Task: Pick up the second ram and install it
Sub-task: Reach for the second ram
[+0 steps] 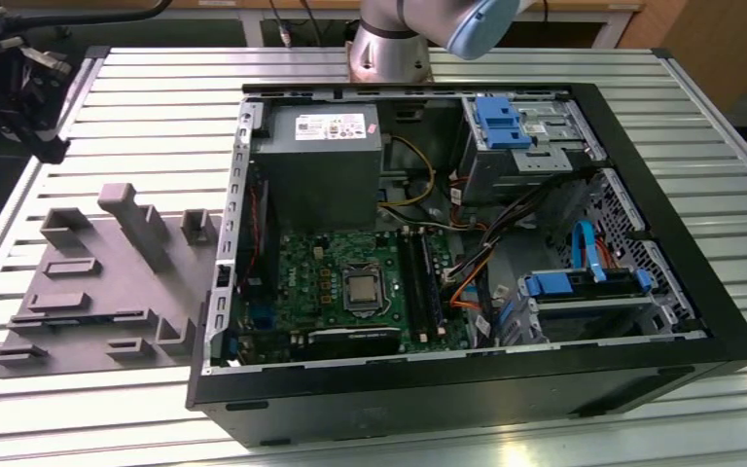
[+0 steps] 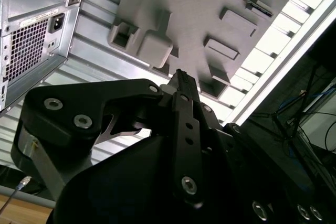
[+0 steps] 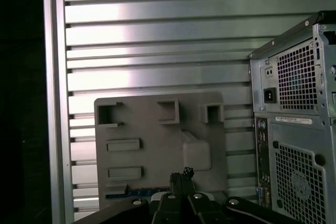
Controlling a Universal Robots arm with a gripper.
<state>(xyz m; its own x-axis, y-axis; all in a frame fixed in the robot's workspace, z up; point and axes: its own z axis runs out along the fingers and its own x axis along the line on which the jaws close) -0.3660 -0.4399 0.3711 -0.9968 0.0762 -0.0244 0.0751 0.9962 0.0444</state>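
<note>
Second ram (image 3: pixel 137 193), a long flat dark blue-black memory stick, seems to lie along the edge of the grey plastic holder tray (image 3: pixel 157 145) on the slatted metal table (image 3: pixel 157 51). The black end effector (image 3: pixel 182 176) hovers near it, closed and empty. This looks like the approach stage; grasping calls for parted fingers straddling the stick.

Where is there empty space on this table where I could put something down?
Bare slats of the table lie beyond the grey holder tray, up to the far edge, and in front of the tray. A narrower strip runs beside the computer case on the exterior view's right. Inside the case it is crowded with cables and the motherboard.
</note>
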